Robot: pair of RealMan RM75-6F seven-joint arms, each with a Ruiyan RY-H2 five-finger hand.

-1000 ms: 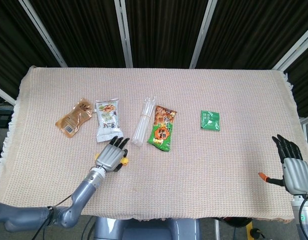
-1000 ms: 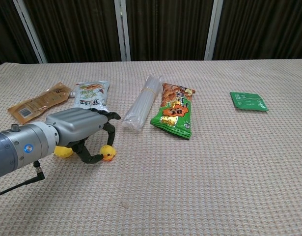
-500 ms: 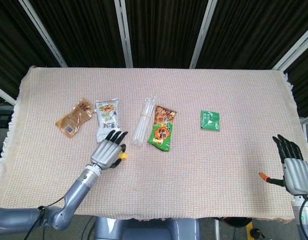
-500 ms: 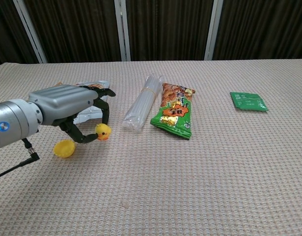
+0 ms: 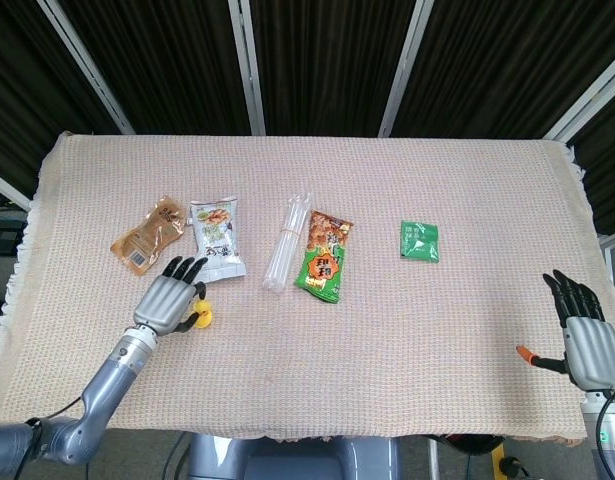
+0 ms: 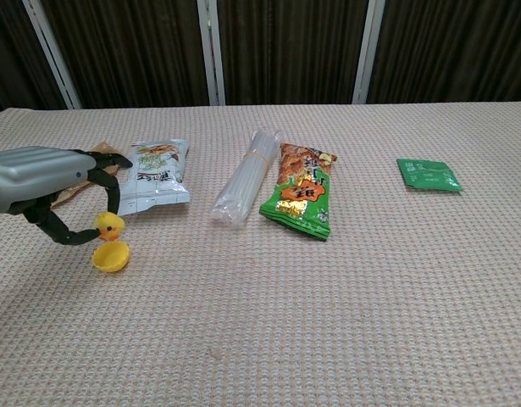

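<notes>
Left hand (image 6: 48, 191) has been shifted left across the cloth-covered table (image 5: 387, 330) with the small yellow duck (image 6: 108, 225) pinched between thumb and a finger, lifted clear; it is now held just above the yellow cup (image 6: 110, 254), so the duck looks about ready to be set into it. Right hand (image 5: 587, 335) is unchanged at the table's right edge, fingers spread, nothing held; print on the green snack bag (image 6: 300, 202) and the white pouch (image 6: 156, 174) is too small to be read.

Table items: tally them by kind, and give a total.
Snack packets: 4, namely brown packet, white packet, green-and-orange packet, small green sachet.
Clear straw bundle: 1.
Yellow duck toy, pinched by left hand: 1.
Yellow cup: 1.
Total: 7.
</notes>
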